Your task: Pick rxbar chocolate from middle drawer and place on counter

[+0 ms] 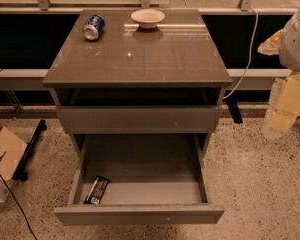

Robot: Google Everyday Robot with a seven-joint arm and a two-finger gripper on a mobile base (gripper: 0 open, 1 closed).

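The rxbar chocolate (97, 190) is a flat black wrapper with a white patch at its near end. It lies in the front left corner of the middle drawer (140, 214), which is pulled wide open. The glossy grey-brown counter (155, 59) tops the cabinet above it. My gripper (285, 106) hangs at the right edge of the view, close to the camera, to the right of the cabinet above the height of the counter. It is far from the bar and holds nothing that I can see.
A blue soda can (93, 27) lies on its side at the counter's back left. A white bowl (148, 18) stands at the back middle. The upper drawer front (139, 118) is closed. A cardboard box (4, 154) and a black bar lie on the floor at left; a white cable (246, 59) hangs at right.
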